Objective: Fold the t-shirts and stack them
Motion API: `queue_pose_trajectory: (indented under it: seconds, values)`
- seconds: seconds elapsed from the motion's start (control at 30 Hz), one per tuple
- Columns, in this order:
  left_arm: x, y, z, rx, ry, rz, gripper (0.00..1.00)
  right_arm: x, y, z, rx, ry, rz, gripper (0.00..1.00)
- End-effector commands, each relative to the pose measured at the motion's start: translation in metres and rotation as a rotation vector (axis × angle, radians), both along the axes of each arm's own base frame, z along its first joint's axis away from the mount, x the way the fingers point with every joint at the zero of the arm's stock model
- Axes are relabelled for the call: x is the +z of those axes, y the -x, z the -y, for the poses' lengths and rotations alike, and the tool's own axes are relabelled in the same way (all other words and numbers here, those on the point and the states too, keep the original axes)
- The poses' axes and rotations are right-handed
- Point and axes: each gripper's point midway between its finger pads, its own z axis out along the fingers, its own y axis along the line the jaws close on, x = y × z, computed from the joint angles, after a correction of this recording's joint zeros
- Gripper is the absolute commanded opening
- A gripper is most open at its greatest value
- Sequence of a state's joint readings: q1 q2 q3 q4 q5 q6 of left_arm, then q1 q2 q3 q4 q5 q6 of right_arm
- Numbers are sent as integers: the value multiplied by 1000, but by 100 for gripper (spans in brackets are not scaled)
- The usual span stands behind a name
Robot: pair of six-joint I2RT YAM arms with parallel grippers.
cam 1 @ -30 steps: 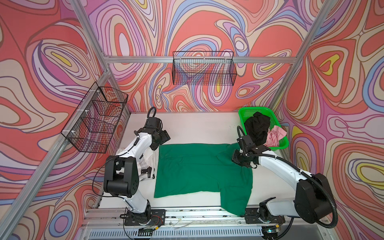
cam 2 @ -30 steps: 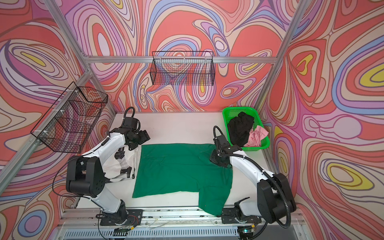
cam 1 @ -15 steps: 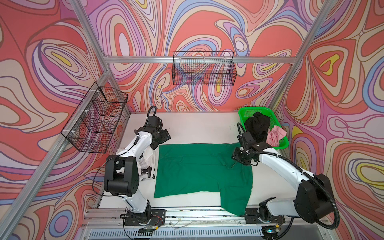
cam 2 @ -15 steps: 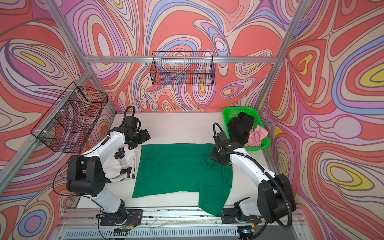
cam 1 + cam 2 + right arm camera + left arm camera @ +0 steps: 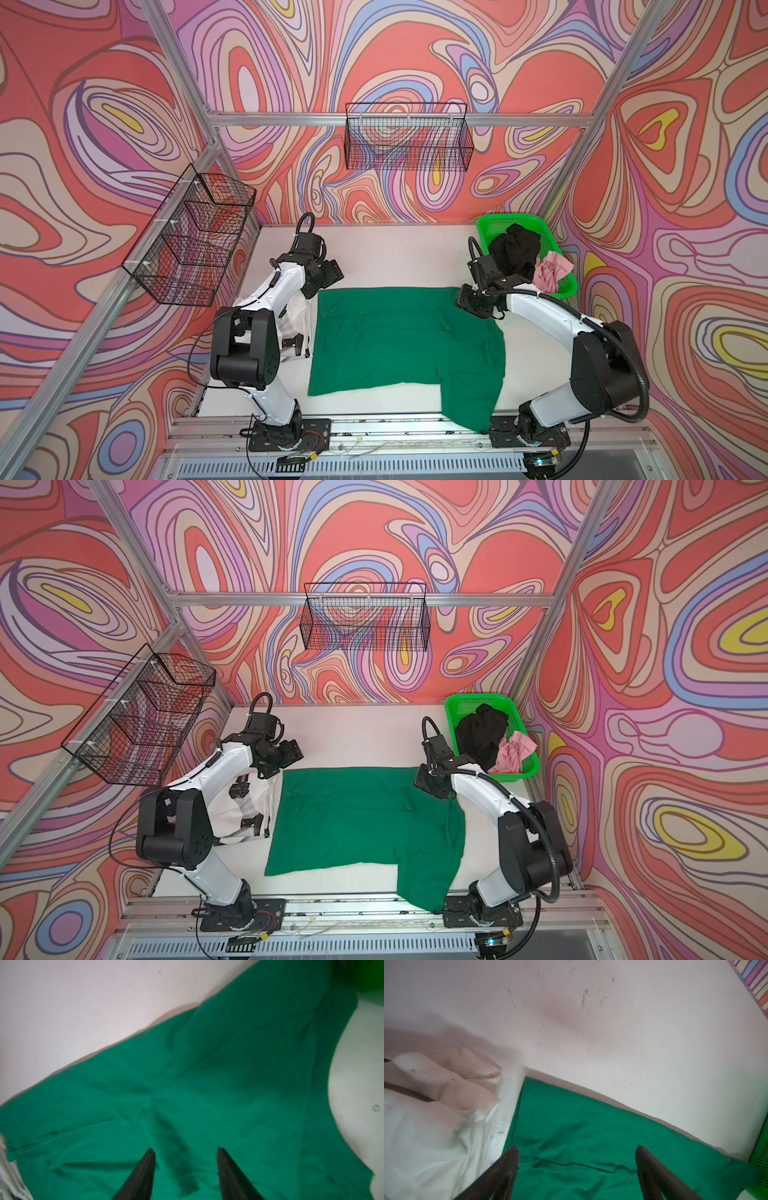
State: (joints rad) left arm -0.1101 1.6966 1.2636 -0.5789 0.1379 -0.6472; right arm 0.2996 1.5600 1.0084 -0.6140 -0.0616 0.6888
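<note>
- The dark green t-shirt (image 5: 399,340) lies spread flat at the middle of the white table (image 5: 395,253) in both top views; its 5 o'clock corner runs over the table's near edge onto the metal rail (image 5: 374,424).
- The left gripper (image 5: 577,1147) hangs at the shirt's 10 o'clock corner; its jaws stand wide apart with nothing between them, released; the left wrist view shows the hemmed corner of green cloth under the fingers.
- The right gripper (image 5: 185,1149) hangs at the shirt's 2 o'clock corner; its jaws stand apart, released; a raised ridge of green cloth runs between the fingers unpinched; whether the tips touch the cloth I cannot tell.
- The white t-shirt (image 5: 259,802), with black marks, lies at 9 o'clock of the green one, just beside its edge; the left arm (image 5: 282,286) hides part of it.
- The bright green basket (image 5: 509,218) sits at 2 o'clock on the table, against the side wall; the black t-shirt (image 5: 515,253) lies crumpled in it; the pale pink t-shirt (image 5: 550,270) lies bunched at 4 o'clock of the black one, touching it.
- Two black wire baskets hang on the walls; one at 12 o'clock (image 5: 409,141), one at 9 o'clock (image 5: 191,241).
</note>
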Motion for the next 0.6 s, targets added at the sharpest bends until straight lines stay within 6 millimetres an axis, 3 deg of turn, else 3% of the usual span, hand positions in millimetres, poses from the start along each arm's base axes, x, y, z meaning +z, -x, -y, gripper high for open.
queue_pose_trajectory:
  seconds: [0.0, 0.23, 0.57]
  values:
    - [-7, 1, 11, -30, 9, -21, 90, -6, -24, 3, 7, 10, 55, 52]
    - [-15, -10, 35, -65, -25, -52, 90, -22, -47, 15, -28, 98, 81, 56]
    - [-66, -4, 39, -33, -8, -184, 90, -44, -46, 25, -47, 117, 58, 63]
